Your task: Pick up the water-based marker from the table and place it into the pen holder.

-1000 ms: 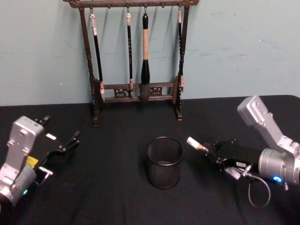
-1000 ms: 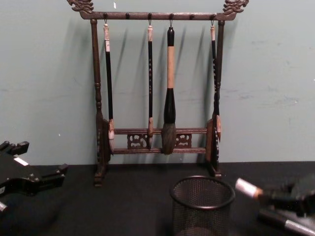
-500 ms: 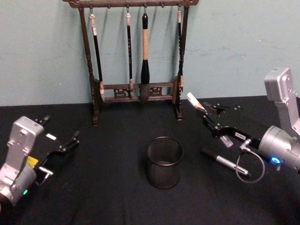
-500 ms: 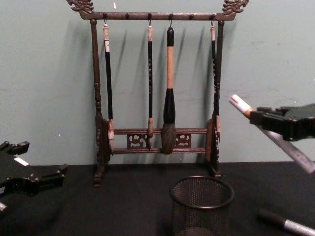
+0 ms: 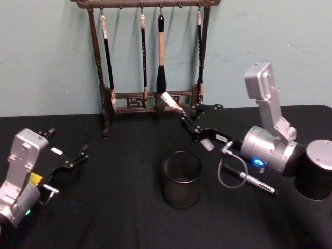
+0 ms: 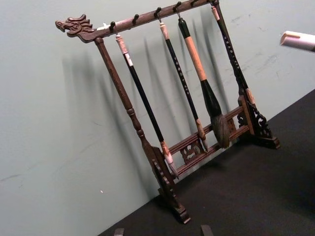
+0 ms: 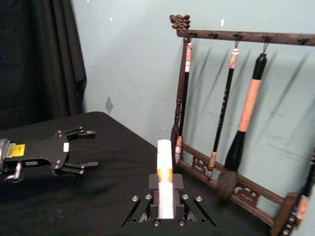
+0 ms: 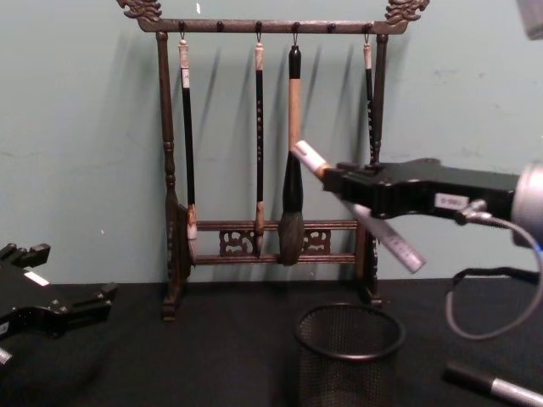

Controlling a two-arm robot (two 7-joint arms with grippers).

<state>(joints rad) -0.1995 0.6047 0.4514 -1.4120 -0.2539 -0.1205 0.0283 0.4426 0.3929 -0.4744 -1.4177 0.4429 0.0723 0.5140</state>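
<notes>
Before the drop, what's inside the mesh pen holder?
Nothing shows inside the pen holder: its bottom looks bare, though the near wall hides part of it. The marker is higher up, in the right gripper.

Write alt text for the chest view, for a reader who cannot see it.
The right gripper holds a water-based marker tilted in the air, higher than the black mesh pen holder. Behind stands a wooden brush rack with four brushes; the left gripper sits open at lower left, and another pen lies at lower right.

Black wire-mesh pen holder (image 5: 181,180), carved dark-wood rack (image 8: 229,26)
</notes>
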